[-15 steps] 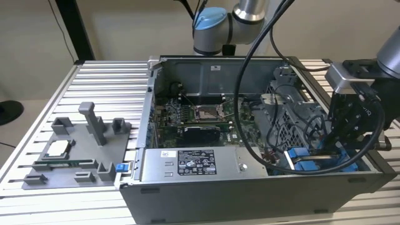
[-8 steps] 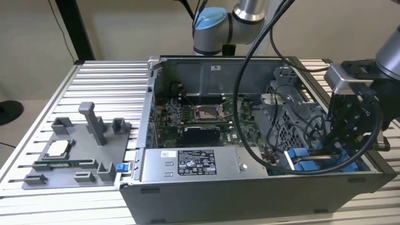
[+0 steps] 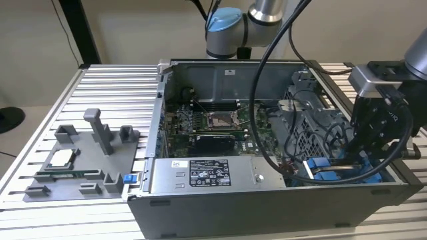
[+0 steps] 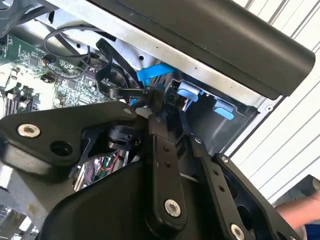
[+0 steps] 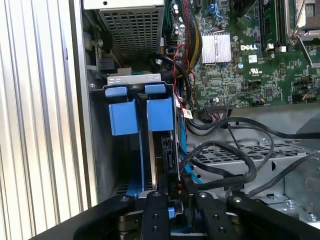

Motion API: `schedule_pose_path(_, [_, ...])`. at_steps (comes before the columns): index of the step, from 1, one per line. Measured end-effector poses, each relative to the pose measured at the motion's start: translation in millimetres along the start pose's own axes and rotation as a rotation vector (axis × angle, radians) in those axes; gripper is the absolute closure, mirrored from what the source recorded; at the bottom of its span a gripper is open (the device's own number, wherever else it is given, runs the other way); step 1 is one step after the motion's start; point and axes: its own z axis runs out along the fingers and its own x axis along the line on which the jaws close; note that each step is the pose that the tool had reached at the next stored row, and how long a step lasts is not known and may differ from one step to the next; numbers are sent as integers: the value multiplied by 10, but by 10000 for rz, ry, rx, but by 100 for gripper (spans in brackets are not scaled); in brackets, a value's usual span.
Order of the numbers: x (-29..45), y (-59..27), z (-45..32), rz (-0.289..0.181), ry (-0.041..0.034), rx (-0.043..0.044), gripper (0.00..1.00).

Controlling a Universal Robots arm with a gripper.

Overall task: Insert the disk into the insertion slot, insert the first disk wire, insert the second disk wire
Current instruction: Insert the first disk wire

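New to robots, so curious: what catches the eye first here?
An open computer case sits on a slatted metal table, its green circuit board bared. The arm's black gripper reaches into the case's corner at the exterior view's right, by the bright blue insertion slot. A grey fixture tray lies at that view's left.

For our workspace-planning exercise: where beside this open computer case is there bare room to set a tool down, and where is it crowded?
Free: the ribbed table between the grey fixture plate, the case and the far edge. Crowded: the case corner around the blue insertion slot, where the gripper and cables sit.
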Motion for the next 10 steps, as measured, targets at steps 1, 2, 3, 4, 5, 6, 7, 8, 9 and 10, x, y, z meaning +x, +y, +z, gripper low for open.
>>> schedule_pose_path(1, [-1,1,-23,0,1,0,0])
schedule_pose_path(2, [-2,2,-46,1,2,0,0])
schedule_pose_path(3, [-4,4,-71,1,2,0,0])
schedule_pose_path(4, [-5,5,-90,1,2,0,0])
schedule_pose_path(5, [-5,6,-111,1,2,0,0])
schedule_pose_path(6, [-7,7,-133,1,2,0,0])
schedule_pose_path(7, [-8,8,-152,1,1,0,0])
schedule_pose_path(8, [-9,9,-172,1,1,0,0])
schedule_pose_path(9, [-10,10,-191,1,2,0,0])
schedule_pose_path(10, [-11,11,-208,1,2,0,0])
